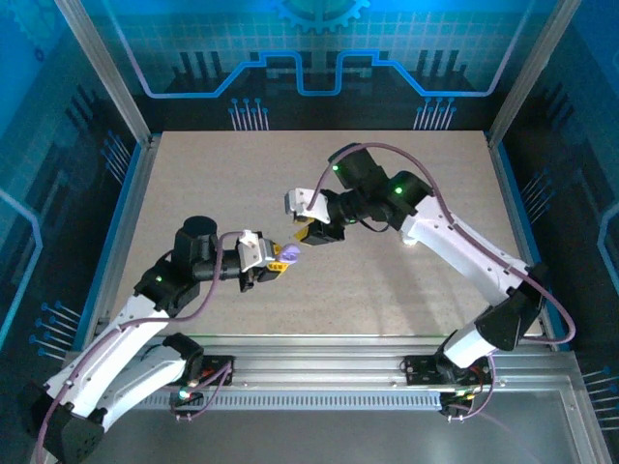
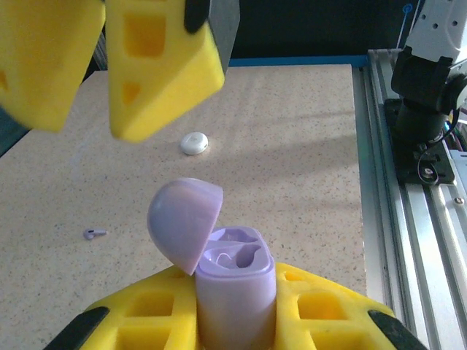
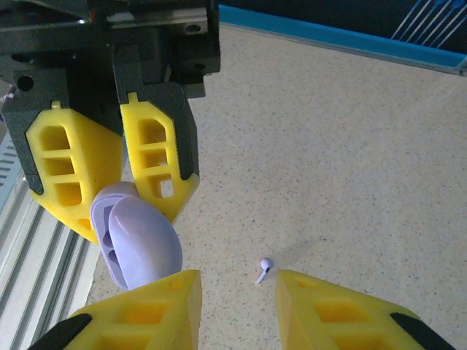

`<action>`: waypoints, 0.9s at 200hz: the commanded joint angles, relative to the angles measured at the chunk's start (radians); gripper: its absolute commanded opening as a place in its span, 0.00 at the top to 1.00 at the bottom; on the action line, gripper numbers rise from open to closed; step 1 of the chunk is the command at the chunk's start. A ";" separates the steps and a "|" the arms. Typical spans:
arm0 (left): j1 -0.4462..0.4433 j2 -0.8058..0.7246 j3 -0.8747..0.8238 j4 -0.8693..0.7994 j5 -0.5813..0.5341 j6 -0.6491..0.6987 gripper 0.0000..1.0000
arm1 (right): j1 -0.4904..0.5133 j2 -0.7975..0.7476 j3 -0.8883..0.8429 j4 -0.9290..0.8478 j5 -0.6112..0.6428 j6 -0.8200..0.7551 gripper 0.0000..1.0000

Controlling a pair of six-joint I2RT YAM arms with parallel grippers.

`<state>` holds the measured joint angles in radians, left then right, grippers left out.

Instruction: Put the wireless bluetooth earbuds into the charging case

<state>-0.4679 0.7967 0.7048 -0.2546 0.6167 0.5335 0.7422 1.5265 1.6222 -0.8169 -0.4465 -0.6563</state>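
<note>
My left gripper (image 2: pixel 235 324) is shut on the lavender charging case (image 2: pixel 235 292) and holds it upright above the table. The case's domed lid (image 2: pixel 184 219) is flipped open to the left, and two moulded wells show inside. From above, the case (image 1: pixel 288 253) sits at the left gripper's (image 1: pixel 276 259) tip. One small lavender earbud (image 3: pixel 263 270) lies on the table between the open fingers of my right gripper (image 3: pixel 237 313), which hovers above it holding nothing. The same earbud (image 2: pixel 93 233) lies left of the case in the left wrist view. The right gripper (image 1: pixel 311 235) hangs just beyond the case.
A small white round object (image 2: pixel 194 143) lies on the speckled tabletop (image 2: pixel 292 146) farther out. A metal rail (image 2: pixel 408 219) and an arm base (image 2: pixel 427 87) run along the table's near edge. Blue enclosure walls (image 1: pixel 319 58) surround the table.
</note>
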 commanded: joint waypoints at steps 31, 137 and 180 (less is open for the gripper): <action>-0.005 -0.004 -0.044 0.147 -0.004 -0.146 0.78 | -0.028 -0.168 -0.131 0.097 -0.100 0.077 0.67; -0.006 0.003 -0.054 0.173 -0.003 -0.155 0.78 | 0.090 -0.221 -0.292 0.125 -0.085 0.057 0.69; -0.005 0.000 -0.051 0.170 -0.002 -0.155 0.78 | 0.091 -0.184 -0.266 0.140 -0.082 0.048 0.68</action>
<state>-0.4679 0.7994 0.6571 -0.1158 0.6125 0.3904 0.8192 1.3258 1.3186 -0.7010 -0.5159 -0.6052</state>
